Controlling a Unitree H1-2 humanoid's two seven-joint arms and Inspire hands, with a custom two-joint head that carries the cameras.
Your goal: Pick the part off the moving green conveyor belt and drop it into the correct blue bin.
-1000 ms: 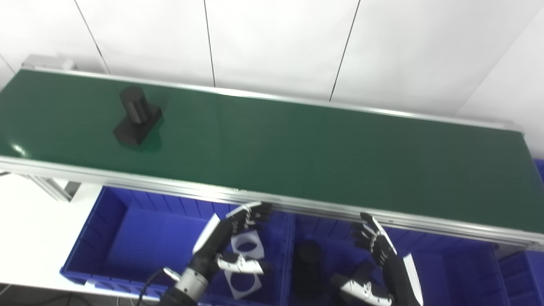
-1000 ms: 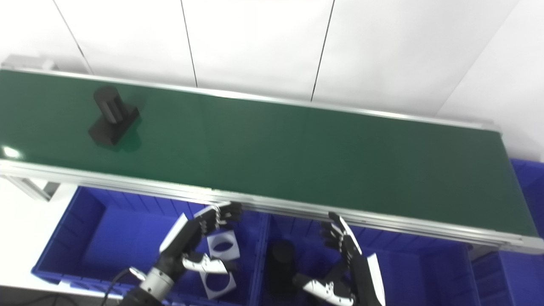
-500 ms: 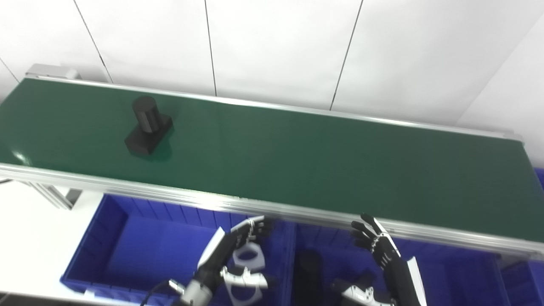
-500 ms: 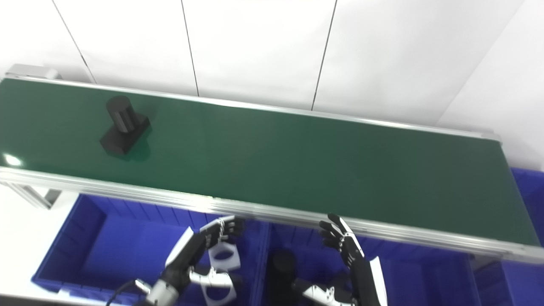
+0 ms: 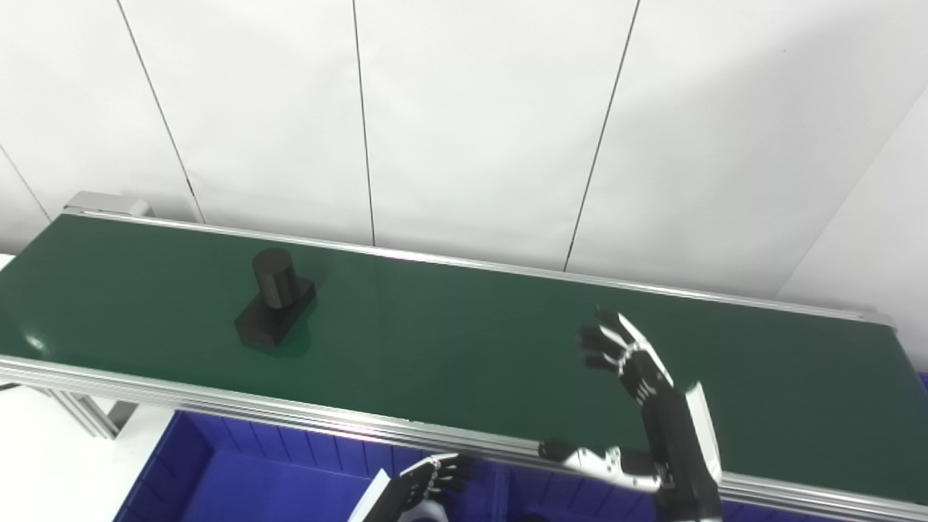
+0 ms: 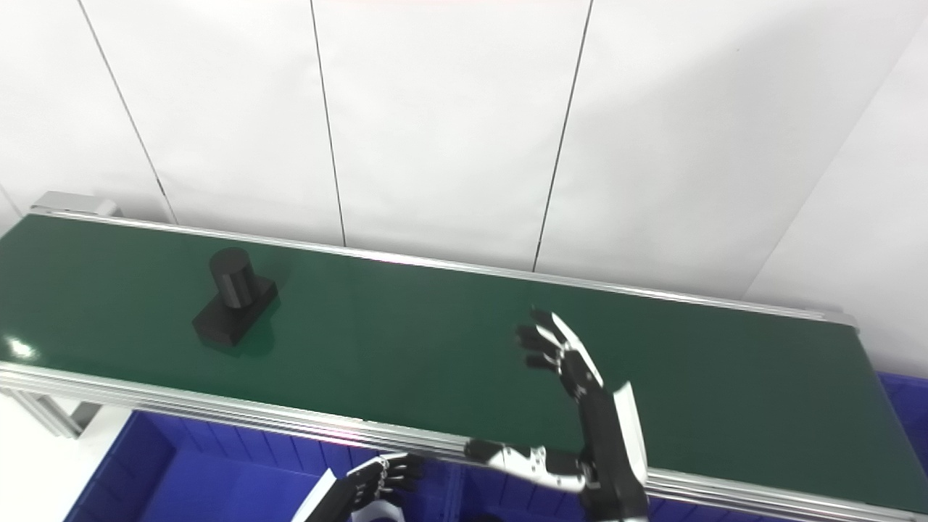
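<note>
A black part point(image 5: 275, 307), a short cylinder standing on a flat oblong base, rides on the left part of the green conveyor belt point(image 5: 464, 348). My right hand point(image 5: 638, 406) is raised over the belt's right half, open, fingers spread and thumb out, holding nothing, well to the right of the part. My left hand point(image 5: 417, 487) shows only at the bottom edge below the belt's near rail, fingers curled, over a blue bin point(image 5: 239, 482); I cannot see anything in it.
The belt's aluminium near rail point(image 5: 217, 406) runs across the lower view, with its frame leg point(image 5: 80, 413) at the left. A white panelled wall point(image 5: 464, 116) stands behind the belt. Blue bins lie below the near rail, mostly cut off.
The camera has tilted up, so bins mostly dropped out of view. My right hand has risen from over the bins to above the belt. The black part has travelled a little rightward.
</note>
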